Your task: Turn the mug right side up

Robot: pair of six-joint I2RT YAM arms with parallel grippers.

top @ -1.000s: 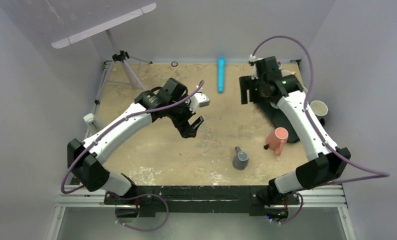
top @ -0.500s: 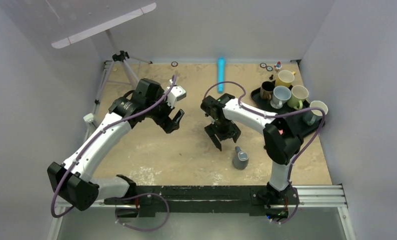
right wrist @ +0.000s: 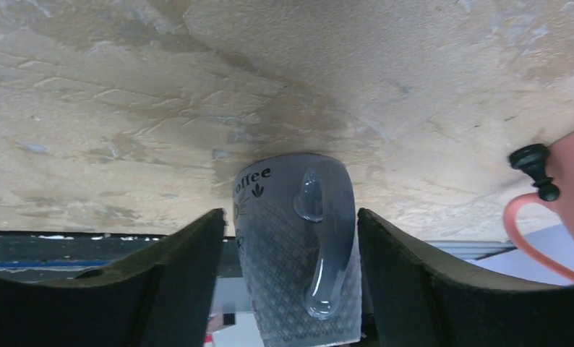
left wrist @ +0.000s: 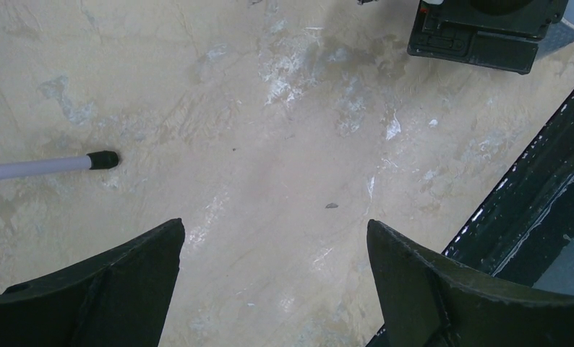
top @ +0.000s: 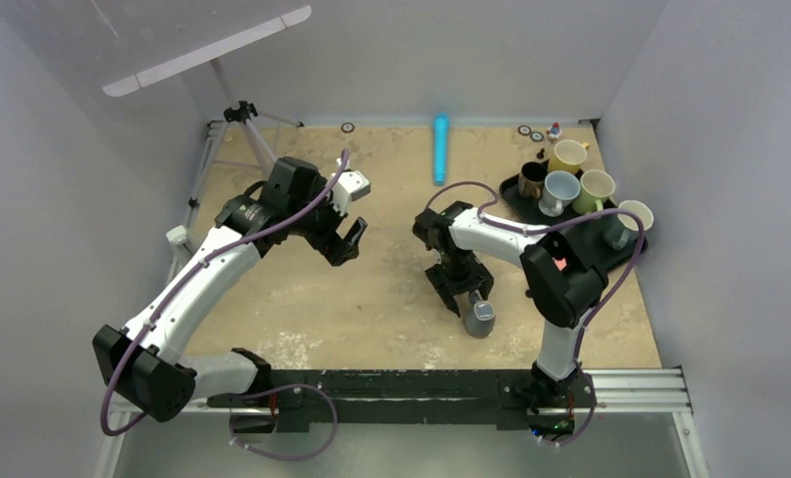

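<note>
A grey patterned mug [top: 480, 320] stands mouth down on the sandy table, right of centre near the front. In the right wrist view the mug [right wrist: 295, 253] fills the gap between my fingers, with its handle toward the camera. My right gripper [top: 465, 295] is open and straddles the mug, its fingers [right wrist: 176, 282] close beside the walls. The gripper [right wrist: 290, 214] has not closed on the mug. My left gripper [top: 350, 239] is open and empty over bare table at left centre. It also shows in the left wrist view [left wrist: 275, 225].
A black tray [top: 516, 191] at the back right holds several upright mugs. A white mug [top: 633, 214] is on its right end. A pink mug [right wrist: 570, 181] lies right of the grey one. A blue tube [top: 439, 147] is at the back. A tripod [top: 242, 115] stands back left, with one leg [left wrist: 45, 166] near the left gripper.
My right gripper has swung from the back right across to the grey mug and lowered around it. My left gripper has drawn back to the left and now holds still.
</note>
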